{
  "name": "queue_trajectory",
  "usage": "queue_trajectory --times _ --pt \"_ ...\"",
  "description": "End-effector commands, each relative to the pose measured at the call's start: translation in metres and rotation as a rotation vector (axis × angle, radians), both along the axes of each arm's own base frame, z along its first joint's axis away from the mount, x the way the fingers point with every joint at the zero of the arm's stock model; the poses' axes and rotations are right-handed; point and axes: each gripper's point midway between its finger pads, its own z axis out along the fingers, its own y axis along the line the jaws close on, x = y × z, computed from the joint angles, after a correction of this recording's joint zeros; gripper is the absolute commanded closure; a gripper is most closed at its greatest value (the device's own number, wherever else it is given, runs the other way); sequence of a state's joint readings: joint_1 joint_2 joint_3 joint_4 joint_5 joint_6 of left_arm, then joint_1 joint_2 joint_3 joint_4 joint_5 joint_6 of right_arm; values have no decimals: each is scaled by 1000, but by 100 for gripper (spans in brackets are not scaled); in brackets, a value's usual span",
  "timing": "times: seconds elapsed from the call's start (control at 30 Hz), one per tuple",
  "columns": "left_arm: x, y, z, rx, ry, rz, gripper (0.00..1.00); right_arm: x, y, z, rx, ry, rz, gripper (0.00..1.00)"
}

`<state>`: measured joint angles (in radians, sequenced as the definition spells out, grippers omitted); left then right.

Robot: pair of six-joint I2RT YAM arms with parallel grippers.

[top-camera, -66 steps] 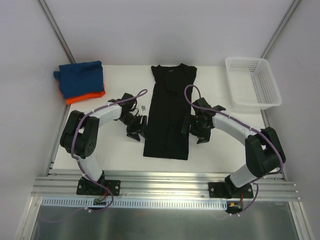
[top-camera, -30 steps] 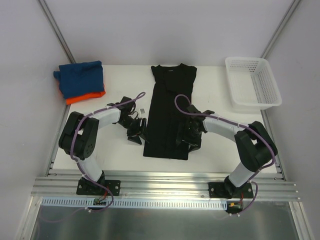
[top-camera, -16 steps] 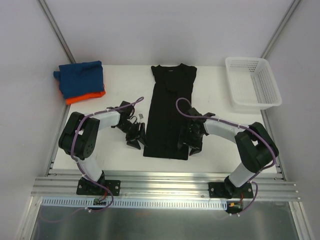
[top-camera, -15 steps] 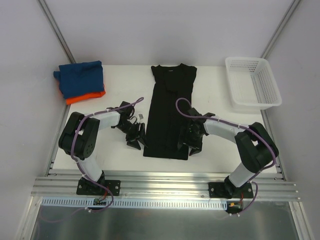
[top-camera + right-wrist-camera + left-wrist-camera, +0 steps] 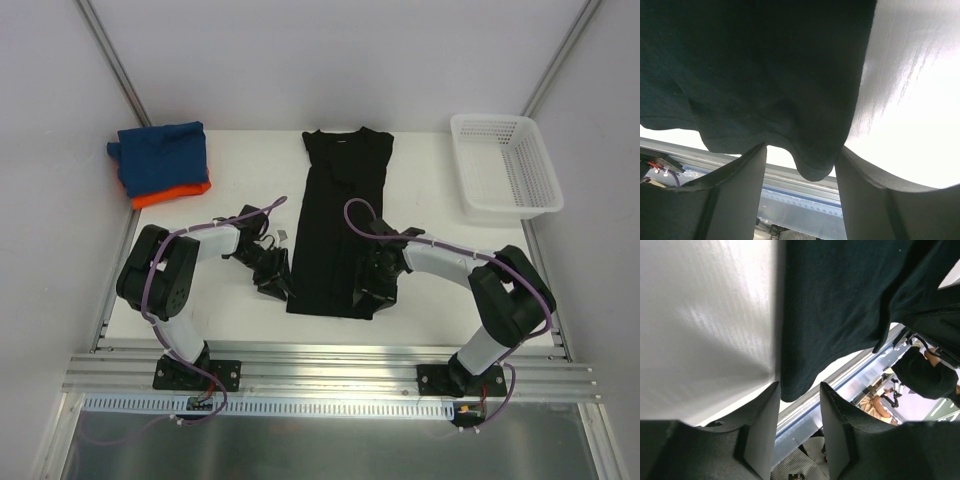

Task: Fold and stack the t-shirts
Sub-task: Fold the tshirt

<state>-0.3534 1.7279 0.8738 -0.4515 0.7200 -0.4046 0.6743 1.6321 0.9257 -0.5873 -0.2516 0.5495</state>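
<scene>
The black t-shirt [image 5: 340, 210] lies folded into a long narrow strip down the middle of the table. My left gripper [image 5: 280, 285] is open at the strip's near left corner; in the left wrist view [image 5: 799, 390] the black cloth [image 5: 840, 300] ends just ahead of the fingers. My right gripper [image 5: 368, 292] is open at the near right corner. In the right wrist view [image 5: 801, 150] the cloth's corner [image 5: 815, 162] dips between the spread fingers, unclamped. The blue t-shirt [image 5: 160, 152] lies folded on the orange t-shirt [image 5: 172, 193] at the far left.
A white mesh basket [image 5: 505, 165] stands at the far right of the table. A small grey item [image 5: 286, 234] lies on the table beside the left arm. The table's near edge and metal rail [image 5: 330, 360] run just behind the grippers.
Both grippers have slid toward the near end of the black shirt. The right gripper has moved left onto its near right corner; the left has closed in on the near left corner.
</scene>
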Motion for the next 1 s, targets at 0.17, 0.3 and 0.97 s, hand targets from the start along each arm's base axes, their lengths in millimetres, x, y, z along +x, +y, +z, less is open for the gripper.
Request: queue_trajectory --times 0.17,0.3,0.97 --pt "-3 -7 8 -40 3 -7 71 -4 -1 7 10 -10 -2 45" --pt "-5 -9 6 -42 22 -10 70 -13 -6 5 12 -2 4 49" --pt "-9 4 4 6 12 23 56 -6 -4 -1 -4 6 13 43"
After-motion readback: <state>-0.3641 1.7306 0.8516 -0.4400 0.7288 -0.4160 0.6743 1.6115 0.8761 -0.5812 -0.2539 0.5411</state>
